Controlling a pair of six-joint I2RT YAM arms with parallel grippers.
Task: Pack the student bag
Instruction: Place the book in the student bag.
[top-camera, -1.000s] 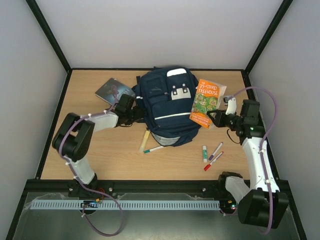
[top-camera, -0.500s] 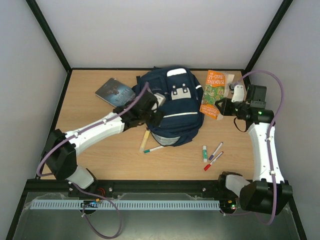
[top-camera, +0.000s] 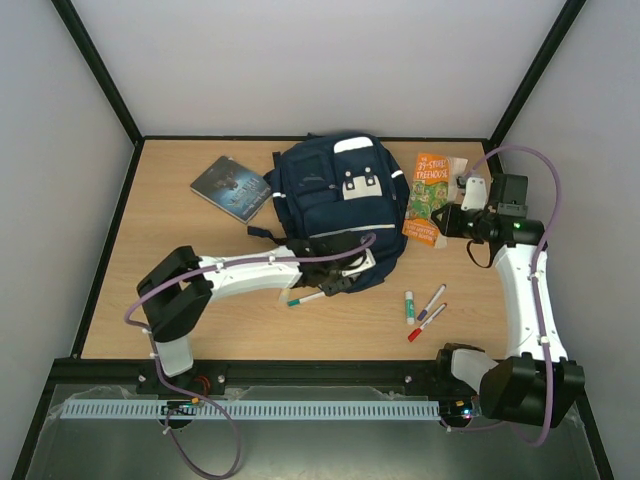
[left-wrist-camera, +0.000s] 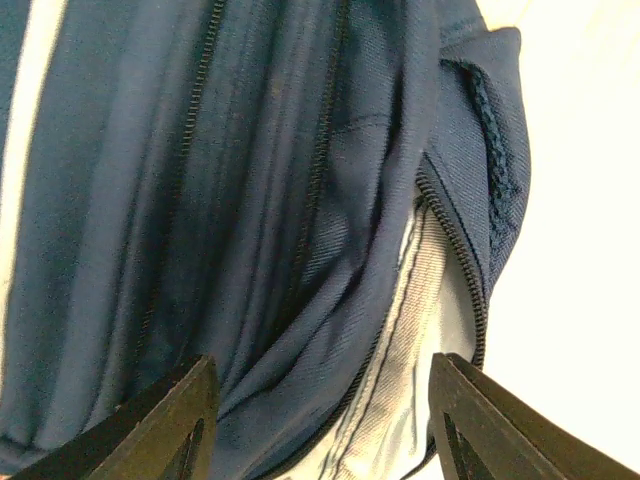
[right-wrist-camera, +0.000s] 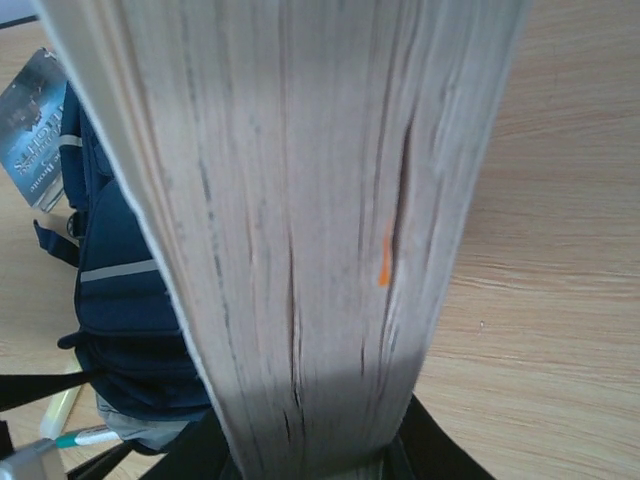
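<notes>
Dark book (top-camera: 232, 187), orange paperback (top-camera: 428, 196), green pen (top-camera: 308, 298), purple marker (top-camera: 432, 299), red marker (top-camera: 424, 326), glue stick (top-camera: 409, 306), wooden table (top-camera: 150, 220).

The table (top-camera: 180, 250) bears student bag (top-camera: 335, 205), grey book (top-camera: 230, 187), markers (top-camera: 424, 310).

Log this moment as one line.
left tool: open at unzipped navy backpack | right tool: shut on Treehouse book

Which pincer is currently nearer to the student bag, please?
Left. The left pincer is at the student bag's near, open end; the right pincer is off to the bag's right, clamped on the orange book.
</notes>
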